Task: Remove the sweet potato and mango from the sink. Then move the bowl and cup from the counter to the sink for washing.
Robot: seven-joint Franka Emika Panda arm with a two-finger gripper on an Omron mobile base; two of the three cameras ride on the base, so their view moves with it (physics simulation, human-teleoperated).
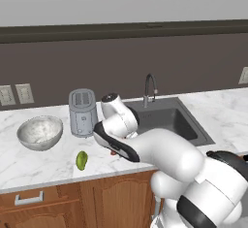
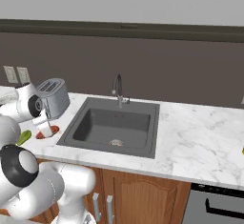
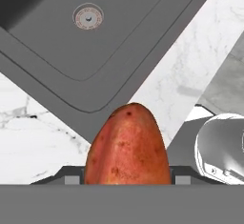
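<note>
The bowl (image 1: pixel 40 132) is sitting on the counter (image 1: pixel 29 161) well off to the claw's left, wide, whitish and mottled like stone. Nearer in, the mango (image 1: pixel 82 160) is lying on the marble just left of the claw, a small green oval already out of the basin. The grey toaster (image 1: pixel 83 112) is standing behind the claw, close by. The claw (image 2: pixel 46 131) itself is hanging low over the counter, clamped around the sweet potato (image 3: pixel 127 147), which is poking out between the jaws as a fat orange-red lump with dark speckles and a rounded tip. In the right base view the potato looks to be held clear above the marble. To the claw's right the sink (image 2: pixel 78 137) is lying empty, drain showing. I'd judge the potato is still being carried left over the counter; next the jaws need to set it down, part and lift clear, then go for the bowl.
</note>
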